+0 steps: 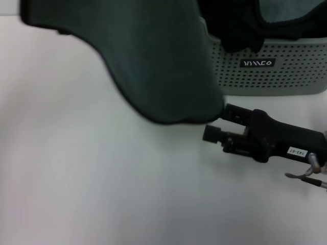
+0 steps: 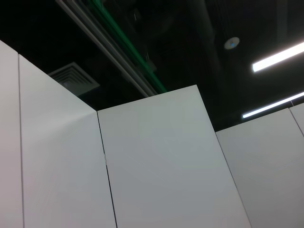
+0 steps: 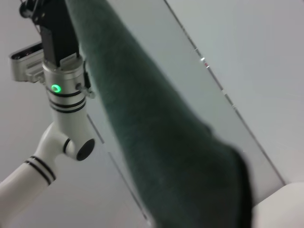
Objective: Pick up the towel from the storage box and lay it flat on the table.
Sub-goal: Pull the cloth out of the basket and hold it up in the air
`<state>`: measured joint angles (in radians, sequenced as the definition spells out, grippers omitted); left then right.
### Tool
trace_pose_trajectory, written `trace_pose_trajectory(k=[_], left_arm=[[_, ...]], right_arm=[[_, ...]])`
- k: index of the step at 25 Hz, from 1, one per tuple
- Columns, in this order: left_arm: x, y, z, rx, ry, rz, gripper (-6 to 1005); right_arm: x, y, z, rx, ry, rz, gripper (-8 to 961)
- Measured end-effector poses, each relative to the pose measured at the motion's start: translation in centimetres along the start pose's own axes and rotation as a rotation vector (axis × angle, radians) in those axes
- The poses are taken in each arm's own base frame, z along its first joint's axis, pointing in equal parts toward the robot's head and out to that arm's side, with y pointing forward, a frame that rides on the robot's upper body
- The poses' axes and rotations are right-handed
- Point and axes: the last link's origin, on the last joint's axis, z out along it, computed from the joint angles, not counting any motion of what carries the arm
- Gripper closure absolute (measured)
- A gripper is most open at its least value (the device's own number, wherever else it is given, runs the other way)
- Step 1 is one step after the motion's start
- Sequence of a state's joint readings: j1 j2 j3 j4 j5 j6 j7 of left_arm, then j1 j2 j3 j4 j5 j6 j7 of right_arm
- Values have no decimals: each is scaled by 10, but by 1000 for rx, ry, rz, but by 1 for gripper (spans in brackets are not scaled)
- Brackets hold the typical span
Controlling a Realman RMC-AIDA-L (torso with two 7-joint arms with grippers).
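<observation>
Towel [image 1: 153, 56] hangs in the air above the white counter [image 1: 92, 184], its long axis slanting from the upper left, out of the head view, down to a rounded lower corner just beside the right gripper [image 1: 217, 125]. The left gripper's jaws grip it; the right gripper's are open. Storage box [image 1: 276, 76] stands behind, holding dark cloths [image 1: 240, 25].

Towel [image 1: 153, 56] ran off the top edge in head view, so its upper part and whatever held it weren't visible there. It covered the storage box's [image 1: 286, 71] left end; box top and right side were cropped too. Right gripper [image 1: 217, 122]: fingertip by the towel's lower corner, contact unclear. Left gripper [image 3: 35, 12] in right wrist view sat half out of frame at the corner, holding the towel.
</observation>
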<state>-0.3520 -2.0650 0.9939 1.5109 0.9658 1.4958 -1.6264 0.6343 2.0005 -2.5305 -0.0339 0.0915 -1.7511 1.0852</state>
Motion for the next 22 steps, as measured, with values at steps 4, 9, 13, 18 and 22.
trace_pose_trajectory(k=[4,9,13,18,22], left_arm=[[0,0,-1,2,-1,-1,984],[-1,0,-2,7,-3,-2,984],[-2,1,-2,7,-5,-4,984],[-2,1,-2,7,-5,1,983],[-1,1,-2,7,-6,5,983]], right_arm=[[0,3,2,-24,3,8,221],[-1,3,-9,21,-62,10,235],[-6,6,-14,5,-78,0,382],[-8,7,-12,-24,-64,-8,503],[-5,3,-9,0,-47,-2,588]])
